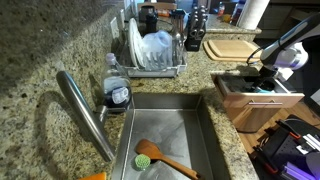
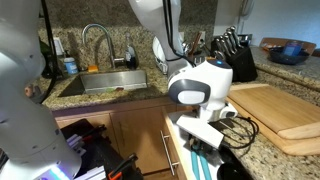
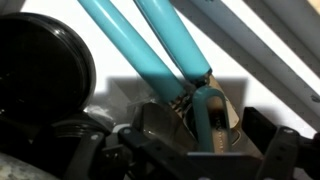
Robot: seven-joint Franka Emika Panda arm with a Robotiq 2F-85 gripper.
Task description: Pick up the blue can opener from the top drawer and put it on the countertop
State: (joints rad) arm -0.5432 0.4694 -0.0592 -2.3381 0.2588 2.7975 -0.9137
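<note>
- While you are watching an exterior view, the gripper [image 1: 256,78] is reaching down into the drawer [image 1: 262,112] just beside the board [image 1: 230,47]. Only a sliver of the teal opener [image 1: 263,89] is showing, and the arm is hiding the rest.
- In an exterior view from the opposite side, the white wrist is covering most of the gripper [image 2: 208,140]. The opener [image 2: 200,162] is lying in the open drawer [image 2: 176,135], below the countertop [image 2: 272,160].
- In the wrist view, the two slim handles of the opener [image 3: 140,40] are running down to a dark metal head just past the gripper [image 3: 195,150].
- You are probably handling something light and rigid, but the smooth handles may be slippery and the hinged pair may swing apart. Taking both handles together near the head is looking safest.
- Amid blur and dark clutter, the jaws are apart, not clamped on it.
</note>
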